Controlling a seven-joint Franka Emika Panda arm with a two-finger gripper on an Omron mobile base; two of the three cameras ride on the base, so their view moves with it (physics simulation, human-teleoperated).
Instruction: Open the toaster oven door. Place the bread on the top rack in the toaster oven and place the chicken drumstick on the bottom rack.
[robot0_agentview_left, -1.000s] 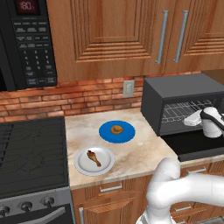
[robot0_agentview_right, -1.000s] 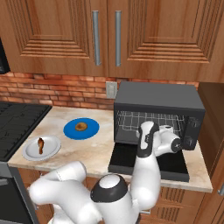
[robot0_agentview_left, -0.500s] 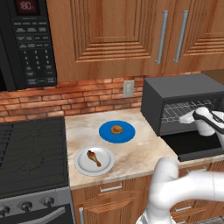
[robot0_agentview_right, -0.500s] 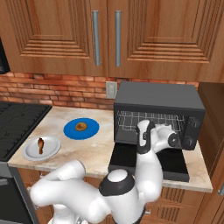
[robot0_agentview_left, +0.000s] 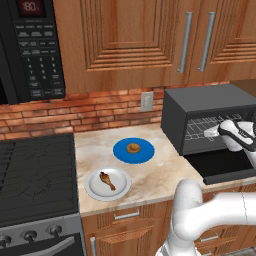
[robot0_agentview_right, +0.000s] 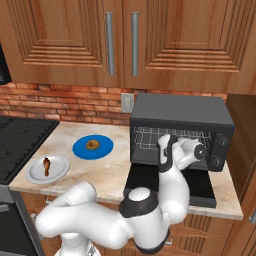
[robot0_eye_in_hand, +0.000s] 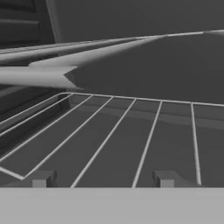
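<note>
The toaster oven (robot0_agentview_left: 200, 100) (robot0_agentview_right: 182, 107) stands at the counter's right end, its door (robot0_agentview_left: 225, 167) (robot0_agentview_right: 200, 187) folded down flat in front. My gripper (robot0_agentview_left: 214, 132) (robot0_agentview_right: 185, 145) (robot0_eye_in_hand: 103, 179) is at the oven mouth, pointing in just above a wire rack (robot0_eye_in_hand: 109, 140). Its jaws are open with nothing between them. The bread (robot0_agentview_left: 133, 148) (robot0_agentview_right: 92, 145) lies on a blue plate (robot0_agentview_left: 120, 152). The chicken drumstick (robot0_agentview_left: 106, 180) (robot0_agentview_right: 46, 165) rests on a white plate (robot0_agentview_left: 95, 190) nearer the counter's front edge.
A black microwave (robot0_agentview_left: 30, 50) hangs above the stove (robot0_agentview_left: 35, 175) at the left. Wooden cabinets (robot0_agentview_left: 135, 40) run overhead. The lowered door ends just short of the counter's front edge. Bare counter (robot0_agentview_left: 160, 170) lies between the plates and the oven.
My hand has crept a little to the left and further into the oven mouth. The bread and the drumstick have not moved.
</note>
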